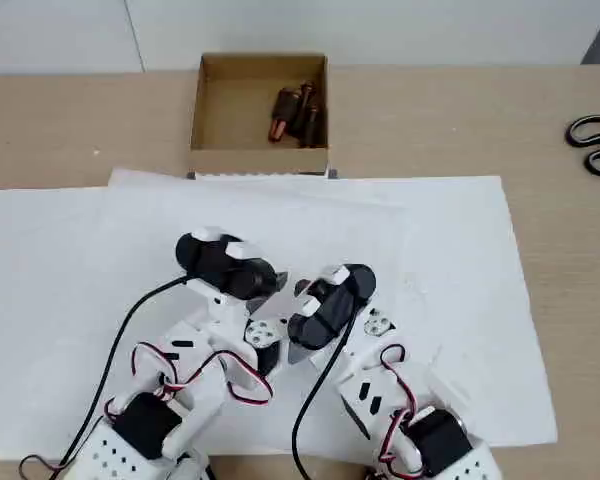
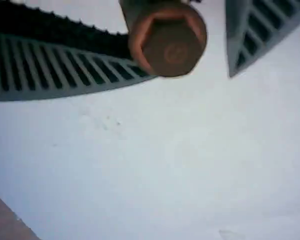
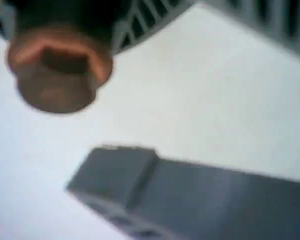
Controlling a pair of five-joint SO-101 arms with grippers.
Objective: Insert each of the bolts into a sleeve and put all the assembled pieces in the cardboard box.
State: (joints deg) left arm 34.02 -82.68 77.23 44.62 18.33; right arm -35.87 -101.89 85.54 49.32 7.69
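A copper bolt hangs above the white paper with its hex head turned toward the left wrist camera. My left gripper is shut on it, and the head lies against one ribbed finger. In the right wrist view a copper sleeve with a hex end sits under a ribbed finger, with my right gripper shut on it. From above, the left gripper and right gripper meet tip to tip low over the paper. The cardboard box at the back holds several assembled pieces.
White paper covers the middle of the wooden table. Black scissors lie at the far right edge. A grey finger crosses close in front of the right wrist camera. Cables trail from both arm bases near the table's front edge.
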